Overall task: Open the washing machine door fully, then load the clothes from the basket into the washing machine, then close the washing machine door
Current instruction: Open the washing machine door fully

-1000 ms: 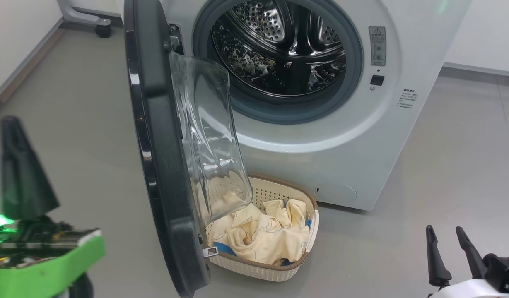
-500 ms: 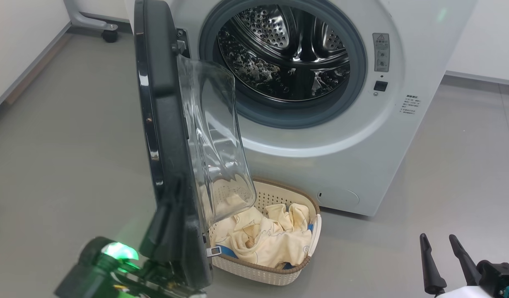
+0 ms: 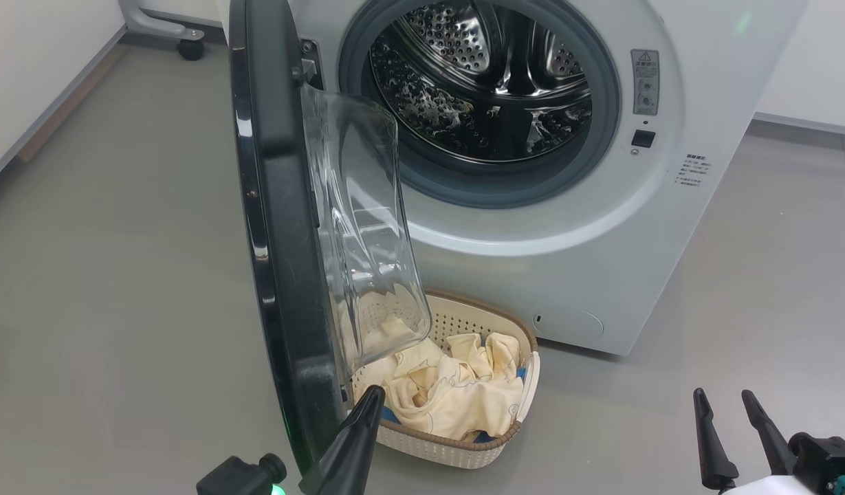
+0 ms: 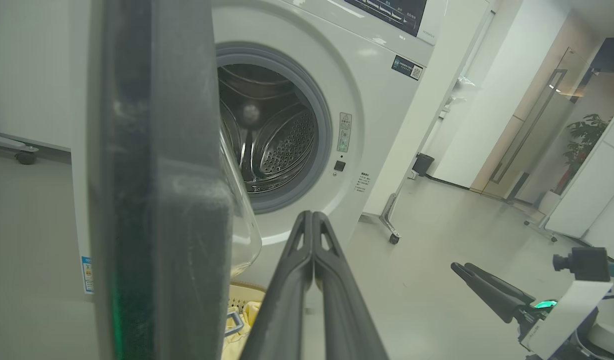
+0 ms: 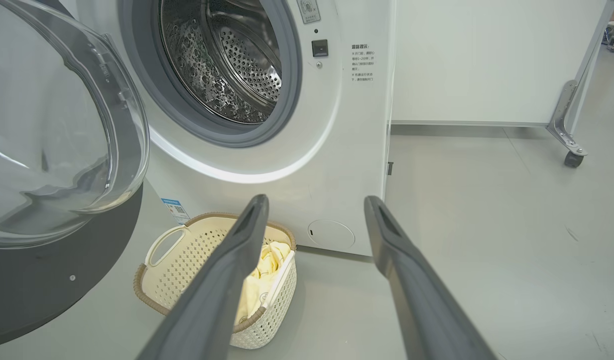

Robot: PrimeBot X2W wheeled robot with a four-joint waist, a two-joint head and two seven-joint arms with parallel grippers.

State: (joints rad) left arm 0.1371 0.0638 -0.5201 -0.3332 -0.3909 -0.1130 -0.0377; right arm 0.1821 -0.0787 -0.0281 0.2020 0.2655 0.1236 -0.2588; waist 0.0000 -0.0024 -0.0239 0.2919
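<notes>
The washing machine (image 3: 601, 227) stands with its round opening and steel drum (image 3: 491, 75) exposed. Its door (image 3: 274, 206) swings out edge-on toward me, the glass bowl (image 3: 367, 240) bulging to the right. Under the bowl the basket (image 3: 463, 450) sits on the floor, holding the cream-yellow clothes (image 3: 456, 395). My left gripper (image 3: 370, 402) is shut on nothing, its tip by the door's lower inner edge, in front of the basket. In the left wrist view the left gripper (image 4: 311, 215) points at the machine, the door rim (image 4: 152, 175) close on its left. My right gripper (image 3: 722, 393) stands open at the lower right, aimed to the right of the basket (image 5: 187, 260).
Bare grey floor lies left of the door and right of the machine. A wheeled stand foot (image 3: 181, 38) is at the back left and a white wall (image 3: 23, 62) runs along the left. A wheeled partition (image 5: 566, 145) stands to the right of the machine.
My left gripper has swung from the far left, outside the door, across under its lower edge to the inner side by the basket. The camera shifted a little. The right gripper barely moved.
</notes>
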